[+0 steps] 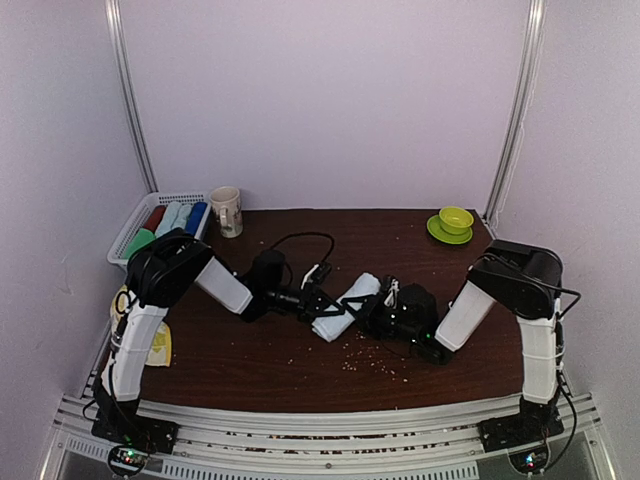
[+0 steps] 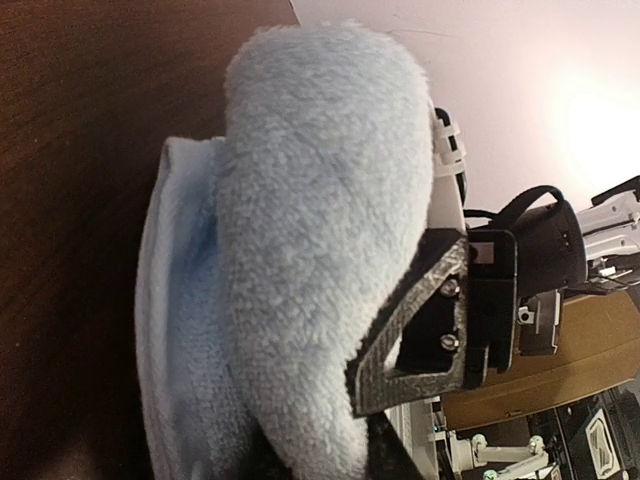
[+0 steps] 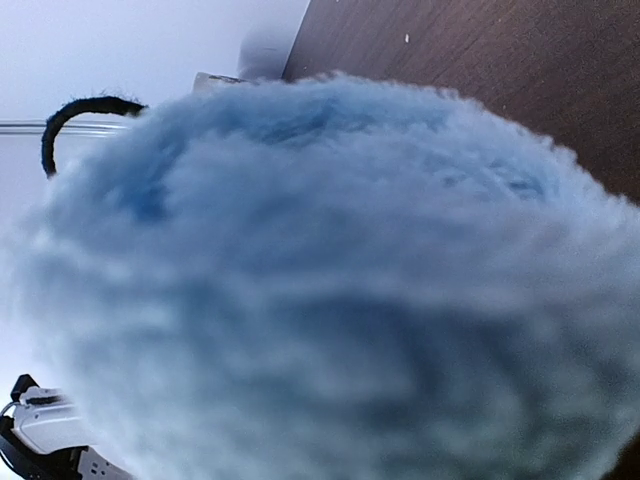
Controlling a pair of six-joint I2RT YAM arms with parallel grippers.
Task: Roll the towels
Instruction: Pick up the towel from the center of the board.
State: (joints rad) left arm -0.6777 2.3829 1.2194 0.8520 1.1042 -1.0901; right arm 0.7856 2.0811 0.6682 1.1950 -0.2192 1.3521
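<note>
The pale blue-white towel (image 1: pixel 345 305) lies partly rolled mid-table between both grippers. My left gripper (image 1: pixel 318 298) is at its middle, reaching in from the left. In the left wrist view the thick fold of the towel (image 2: pixel 310 230) bulges between the jaws, with one dark finger (image 2: pixel 420 330) of my right gripper pressed against it and the left gripper's own fingers barely showing at the bottom edge. My right gripper (image 1: pixel 378 312) is at the towel's middle, reaching in from the right. In the right wrist view the blurred blue towel (image 3: pixel 330 280) fills the frame and hides the fingers. The yellow-green towel (image 1: pixel 158 345) lies at the table's left edge.
A white slatted basket (image 1: pixel 128 232) with several rolled towels stands at the back left, with a mug (image 1: pixel 226 211) beside it. A green cup on a saucer (image 1: pixel 454 222) sits at the back right. Crumbs are scattered on the near table (image 1: pixel 370 365).
</note>
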